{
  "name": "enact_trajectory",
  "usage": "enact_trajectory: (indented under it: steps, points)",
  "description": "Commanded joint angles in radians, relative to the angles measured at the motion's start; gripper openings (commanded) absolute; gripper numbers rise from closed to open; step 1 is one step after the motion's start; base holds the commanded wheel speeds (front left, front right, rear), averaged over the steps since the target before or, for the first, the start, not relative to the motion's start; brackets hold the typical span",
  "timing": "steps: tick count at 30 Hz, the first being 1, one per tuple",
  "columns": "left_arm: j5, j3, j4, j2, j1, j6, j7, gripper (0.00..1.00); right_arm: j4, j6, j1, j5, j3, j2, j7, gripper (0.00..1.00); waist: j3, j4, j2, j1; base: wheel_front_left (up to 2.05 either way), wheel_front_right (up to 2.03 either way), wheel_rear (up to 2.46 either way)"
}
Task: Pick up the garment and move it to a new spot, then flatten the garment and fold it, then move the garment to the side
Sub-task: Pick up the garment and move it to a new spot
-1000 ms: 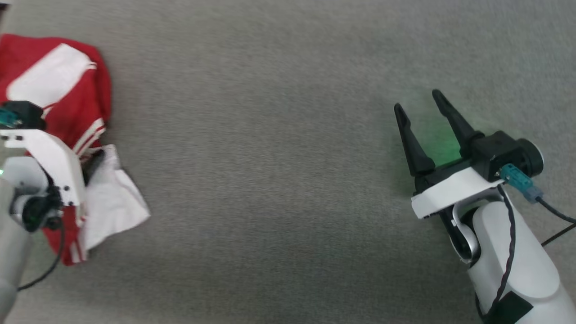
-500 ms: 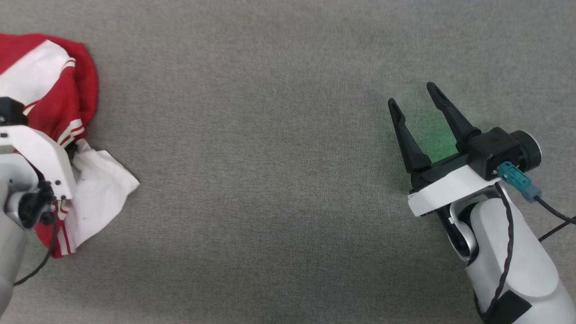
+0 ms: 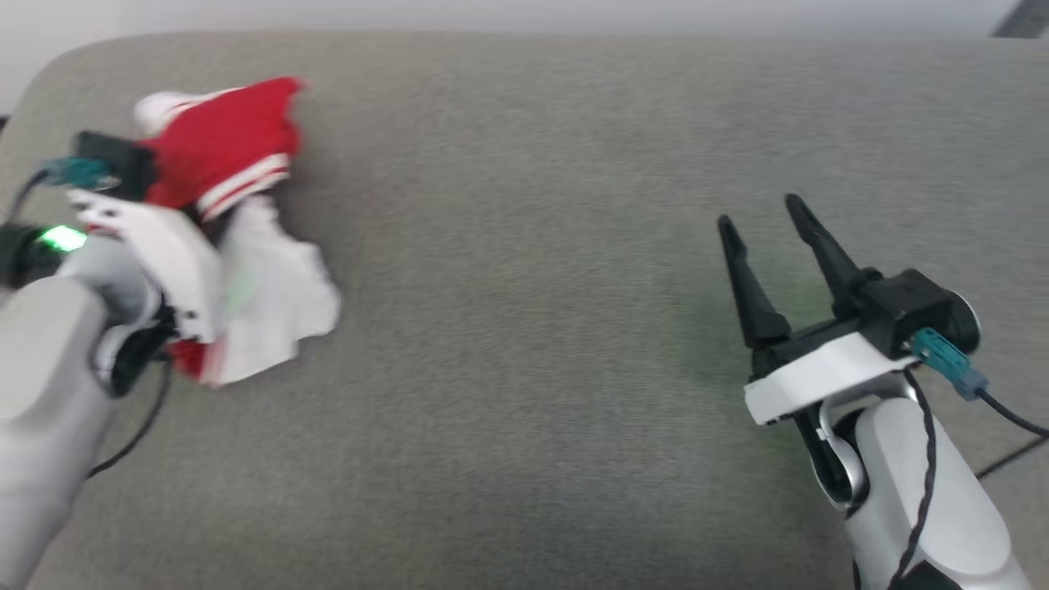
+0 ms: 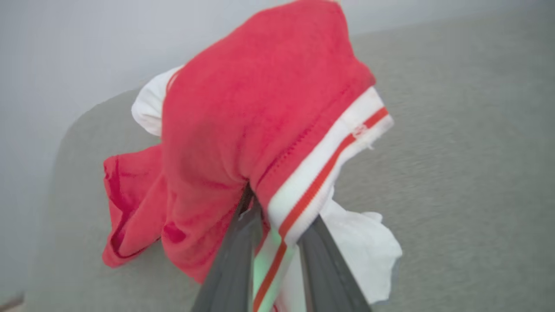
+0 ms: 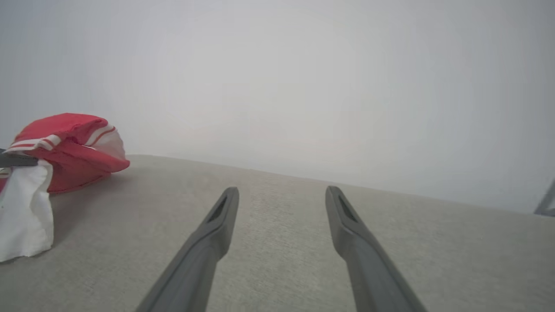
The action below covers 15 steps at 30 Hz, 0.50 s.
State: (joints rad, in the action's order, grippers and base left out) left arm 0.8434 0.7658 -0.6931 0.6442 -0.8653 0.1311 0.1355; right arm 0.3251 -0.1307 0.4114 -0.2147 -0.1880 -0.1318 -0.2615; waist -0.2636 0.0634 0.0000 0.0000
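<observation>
**Garment pinched, carry to a new spot comes next**

The left gripper [image 4: 279, 214] is closed narrowly on the garment [image 3: 221, 147], pinching its striped trim. The shirt hangs bunched at the far left of the grey surface [image 3: 524, 344]. The right gripper [image 3: 760, 215] hovers wide open and empty at the near right. This looks like the pick-up step. The carry will likely need a firm pinch and enough lift for the trailing white sleeve to clear the surface.
</observation>
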Motion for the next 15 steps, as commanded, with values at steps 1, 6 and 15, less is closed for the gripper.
enact_trajectory:
  steps: [1,6,15]
  points:
    - [-0.015,0.005,0.015,-0.005,-0.019,-0.001,-0.005,0.0,-0.005,0.0,-0.012,-0.008,0.004,0.002,-0.005,1.0,0.018,-0.029,0.0,0.0,0.0,0.0,0.0]
    - [-0.026,0.082,0.156,-0.004,-0.053,-0.002,0.015,0.0,-0.023,0.0,-0.037,-0.014,0.048,0.019,-0.005,1.0,0.011,-0.114,0.0,0.0,0.0,0.0,0.0]
    - [-0.038,0.286,0.313,-0.11,-0.202,-0.002,0.054,0.0,-0.075,0.0,-0.064,-0.039,0.146,0.061,-0.005,1.0,-0.053,-0.308,0.0,0.0,0.0,0.0,0.0]
